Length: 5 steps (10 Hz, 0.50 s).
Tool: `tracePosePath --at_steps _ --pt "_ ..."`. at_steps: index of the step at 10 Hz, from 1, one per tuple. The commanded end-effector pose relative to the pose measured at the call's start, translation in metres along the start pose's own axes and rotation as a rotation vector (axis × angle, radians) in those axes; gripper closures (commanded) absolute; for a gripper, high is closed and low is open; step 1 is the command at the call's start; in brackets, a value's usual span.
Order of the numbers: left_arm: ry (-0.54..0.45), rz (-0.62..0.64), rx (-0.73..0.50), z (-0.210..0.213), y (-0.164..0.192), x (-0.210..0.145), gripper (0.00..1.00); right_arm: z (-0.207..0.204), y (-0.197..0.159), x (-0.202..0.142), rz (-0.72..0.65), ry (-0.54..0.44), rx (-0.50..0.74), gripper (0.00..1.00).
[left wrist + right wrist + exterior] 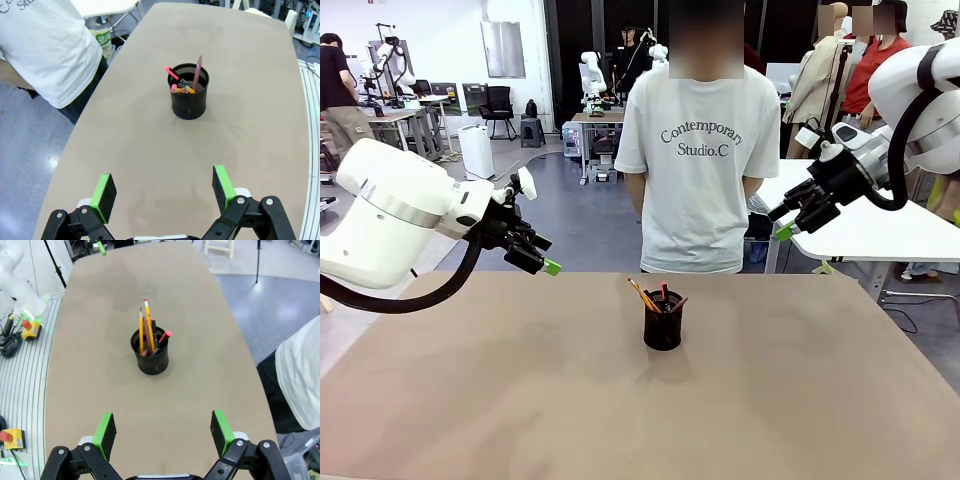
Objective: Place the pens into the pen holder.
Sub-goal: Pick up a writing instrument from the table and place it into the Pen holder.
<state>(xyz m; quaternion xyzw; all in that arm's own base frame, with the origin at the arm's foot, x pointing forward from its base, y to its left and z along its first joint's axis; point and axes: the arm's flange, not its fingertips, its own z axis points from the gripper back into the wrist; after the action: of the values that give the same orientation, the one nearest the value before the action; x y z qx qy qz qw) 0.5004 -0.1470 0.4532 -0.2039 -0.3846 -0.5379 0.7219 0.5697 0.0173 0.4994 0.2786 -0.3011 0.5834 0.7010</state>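
Pens (148,332): several thin sticks are seen standing tilted inside the cup, among them yellow-orange pencils, a pinkish-red one and a dark pen with a red end; an exact count cannot be made.
Pen holder (662,321): a small black mesh cup is set upright near the middle of the table (470,400), closer to the far edge where the person (698,160) stands.
Left gripper (542,256): it is held above the table's left side, well apart from the cup; the jaws are spread wide and nothing is held.
Right gripper (782,220): it is raised off the right side, also well apart from the cup, jaws wide, nothing held.
Progress: no pen is seen lying on the tabletop, so the placing is judged finished.
Left to do: nothing is apparent beyond keeping the arms away from the cup.
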Motion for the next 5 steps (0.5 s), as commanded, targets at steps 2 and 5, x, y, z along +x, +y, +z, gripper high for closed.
tracePosePath --at_steps 2,5 --pt "0.003 0.006 0.006 0.0018 -0.0003 0.0004 0.00 0.0002 0.0003 0.0009 0.001 0.000 0.000 0.00" --pt "0.003 0.006 0.006 0.0018 -0.0003 0.0004 0.00 0.0002 0.0003 0.0009 0.001 0.000 0.000 0.00"
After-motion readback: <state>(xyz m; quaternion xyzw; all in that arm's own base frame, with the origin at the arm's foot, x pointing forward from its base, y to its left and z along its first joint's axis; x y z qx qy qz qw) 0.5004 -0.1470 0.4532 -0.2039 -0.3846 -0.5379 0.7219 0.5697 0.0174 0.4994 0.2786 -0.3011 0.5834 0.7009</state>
